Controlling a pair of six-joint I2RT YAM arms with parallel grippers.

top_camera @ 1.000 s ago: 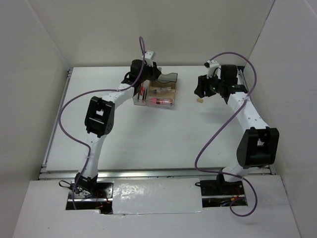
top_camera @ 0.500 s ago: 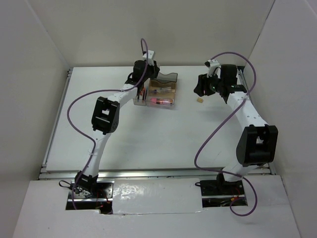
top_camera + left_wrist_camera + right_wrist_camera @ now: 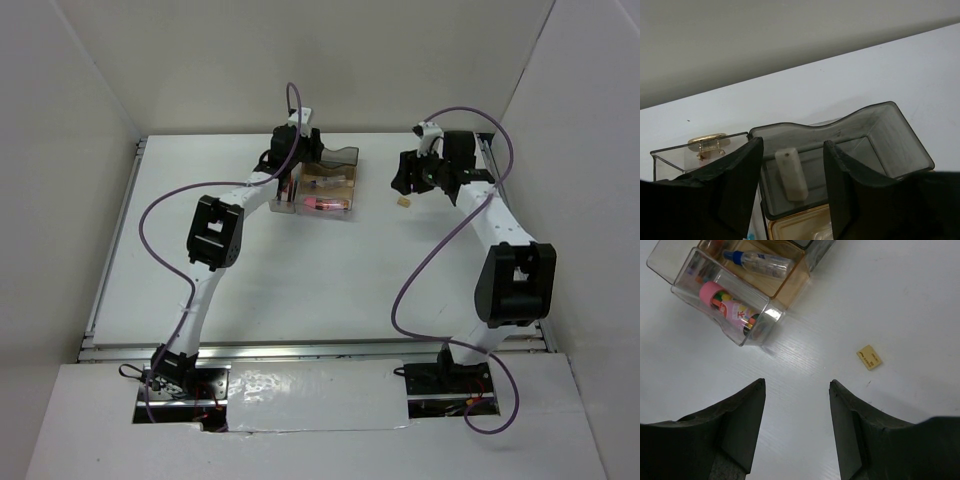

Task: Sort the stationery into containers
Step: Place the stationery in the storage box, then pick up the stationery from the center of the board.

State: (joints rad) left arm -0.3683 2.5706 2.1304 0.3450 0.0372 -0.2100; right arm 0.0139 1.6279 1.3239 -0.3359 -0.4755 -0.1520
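Observation:
The smoky clear organizer tray (image 3: 345,157) stands at the back middle of the table. My left gripper (image 3: 296,160) is open above it. In the left wrist view the tray's dark back compartment (image 3: 890,125) holds one beige block (image 3: 791,174), lying loose between my open fingers (image 3: 740,175). My right gripper (image 3: 408,180) is open and empty over bare table. The other beige block (image 3: 869,357) lies on the table right of the tray, also in the top view (image 3: 403,202). The pink tube (image 3: 727,302) and the blue-capped bottle (image 3: 760,262) lie in tray compartments.
White walls close in the table at the back and on both sides. Purple cables loop over both arms. A gold clip (image 3: 707,140) sits in the tray's long narrow compartment. The table's right edge rail (image 3: 500,180) runs close to my right arm.
My left gripper has shifted slightly right and down over the tray, and its elbow has swung right. My right arm has barely moved.

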